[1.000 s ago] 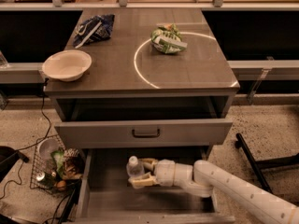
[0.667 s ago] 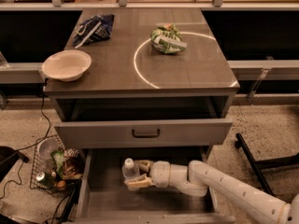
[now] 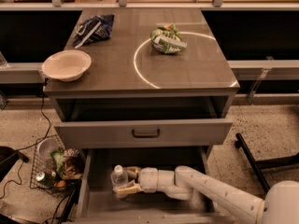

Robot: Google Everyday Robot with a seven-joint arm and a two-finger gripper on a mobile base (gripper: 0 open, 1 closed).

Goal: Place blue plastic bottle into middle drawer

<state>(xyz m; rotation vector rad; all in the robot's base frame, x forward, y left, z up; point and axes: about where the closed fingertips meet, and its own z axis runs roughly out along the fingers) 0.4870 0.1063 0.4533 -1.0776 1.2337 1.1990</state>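
Note:
The blue plastic bottle [image 3: 118, 177] is clear with a white cap and stands upright inside the middle drawer [image 3: 154, 204], the deep grey drawer pulled out at the bottom of the cabinet. My gripper [image 3: 122, 181] reaches in from the right on its white arm. It is shut on the bottle, with one finger behind it and one finger [image 3: 127, 189] in front. The bottle is at the left part of the drawer, low over the grey floor. Its lower part is hidden by the fingers.
A shallower drawer with a dark bar handle [image 3: 145, 133] juts out just above the gripper. On the top are a white bowl [image 3: 66, 64], a dark blue snack bag [image 3: 95, 28] and a green bag [image 3: 167, 39]. A wire basket [image 3: 53, 168] sits on the floor at left, a black leg [image 3: 250, 158] at right.
My gripper has moved left inside the open drawer, carrying the bottle with it. Nothing on the cabinet top has moved.

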